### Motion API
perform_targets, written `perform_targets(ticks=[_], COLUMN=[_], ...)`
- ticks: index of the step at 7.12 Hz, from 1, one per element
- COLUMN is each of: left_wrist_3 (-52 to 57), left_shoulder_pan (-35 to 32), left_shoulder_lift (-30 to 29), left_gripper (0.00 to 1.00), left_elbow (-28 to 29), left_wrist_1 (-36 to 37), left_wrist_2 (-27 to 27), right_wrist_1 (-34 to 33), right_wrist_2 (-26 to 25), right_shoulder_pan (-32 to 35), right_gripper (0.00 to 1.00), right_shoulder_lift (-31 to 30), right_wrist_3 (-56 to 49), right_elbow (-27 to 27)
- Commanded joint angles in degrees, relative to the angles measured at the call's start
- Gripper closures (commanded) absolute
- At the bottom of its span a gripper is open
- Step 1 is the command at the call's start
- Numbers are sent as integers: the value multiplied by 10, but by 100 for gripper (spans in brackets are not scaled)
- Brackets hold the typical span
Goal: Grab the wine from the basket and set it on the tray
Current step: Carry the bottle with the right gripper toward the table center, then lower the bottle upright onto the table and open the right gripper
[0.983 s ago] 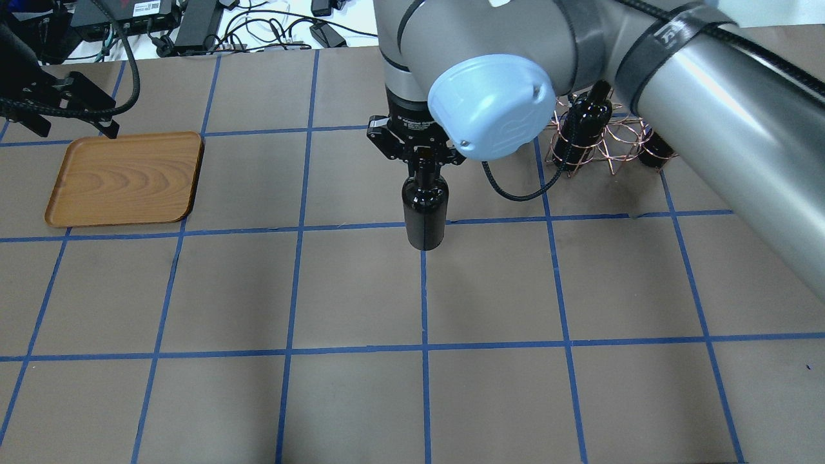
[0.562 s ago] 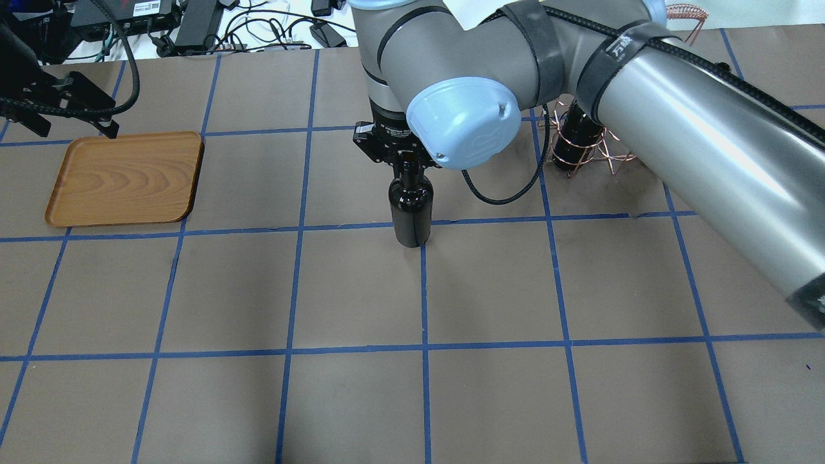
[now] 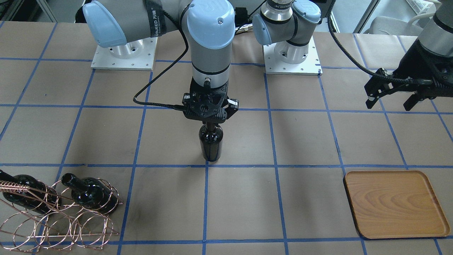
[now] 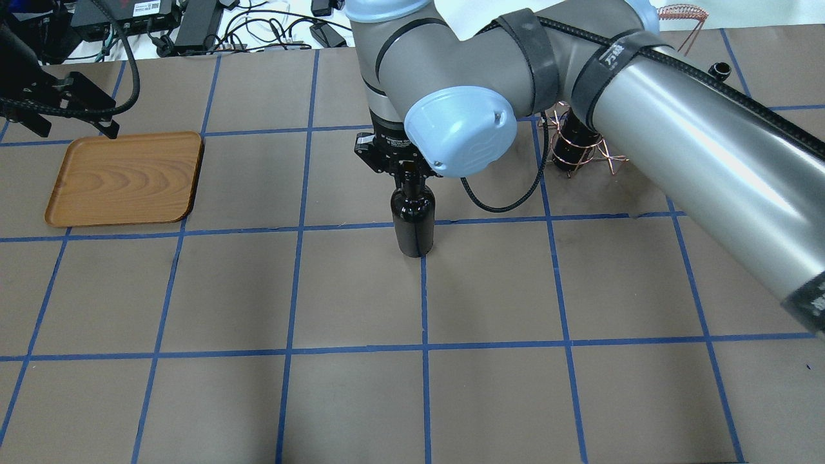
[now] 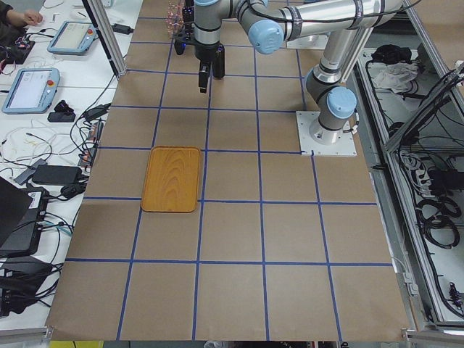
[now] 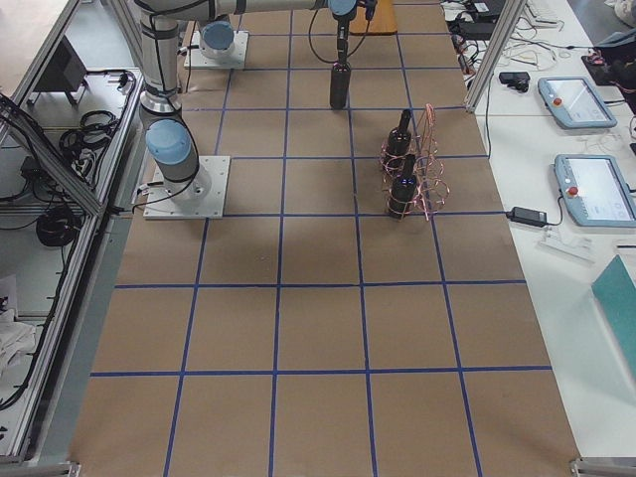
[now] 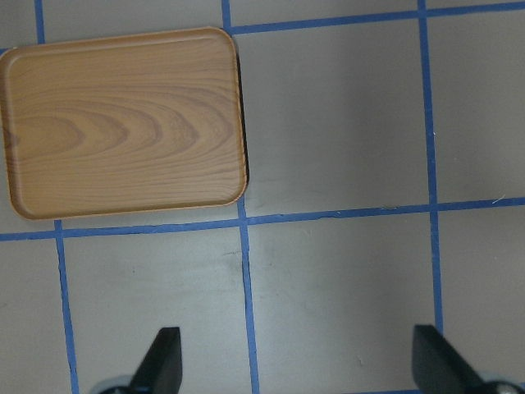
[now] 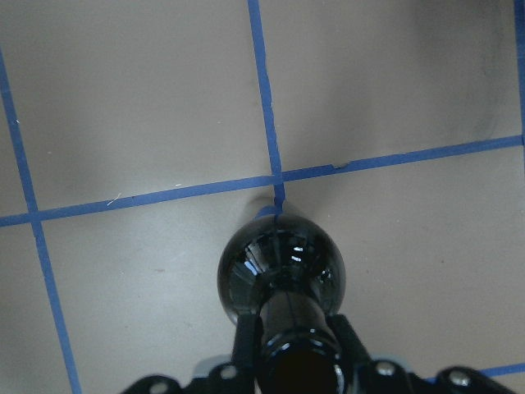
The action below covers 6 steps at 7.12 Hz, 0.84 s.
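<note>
Readable text is scarce: the black strap (image 3: 155, 18) on the right arm has white lettering ending in Chinese characters, too small to read in full; the print on the tool body is illegible.

The right arm reaches across to mid-desk with its wrist pointing straight down; the right tool (image 4: 411, 171) is closed tight on the neck of the wine (image 4: 412, 219); the bottle is upright, with its base at a crossing of the blue tape grid (image 4: 425, 350); I cannot tell if it touches the desk (image 4: 490, 406).

The left tool (image 3: 388, 105) hangs above the far edge of the tray (image 4: 122, 177), fingers spread wide and holding nothing; the tray sits far left in the overhead view, well apart from the wine.

The basket (image 3: 60, 216) is at the far right in the overhead view, with two bottles in its loops (image 3: 90, 194) (image 3: 24, 195).

Versus a second ago: the wine and right tool are slightly further left, and the bottle's base is lower in the overhead view; the forearm has swung over most of the basket, hiding part of a bottle that showed before; the coiled handle (image 4: 683, 10) now shows beyond the arm; the tray and left tool are unchanged.
</note>
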Motion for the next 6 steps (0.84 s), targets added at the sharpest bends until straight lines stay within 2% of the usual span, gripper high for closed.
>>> perform_targets(ticks=[1, 4, 5, 6], left_wrist_3=[0, 0, -1, -1], left_shoulder_pan=[0, 0, -2, -3], left_shoulder_lift=[0, 0, -1, -1], left_gripper=[0, 0, 0, 0], left_elbow=[0, 0, 0, 0], left_wrist_1=[0, 0, 0, 0], left_wrist_2=[0, 0, 0, 0], right_wrist_1=[-18, -14, -14, -14], right_wrist_2=[-1, -5, -2, -1], right_shoulder_pan=[22, 24, 25, 25], right_gripper=[90, 89, 83, 61], right_shoulder_lift=[-17, -21, -21, -21], right_wrist_3=[7, 12, 12, 11], right_elbow=[31, 34, 35, 35])
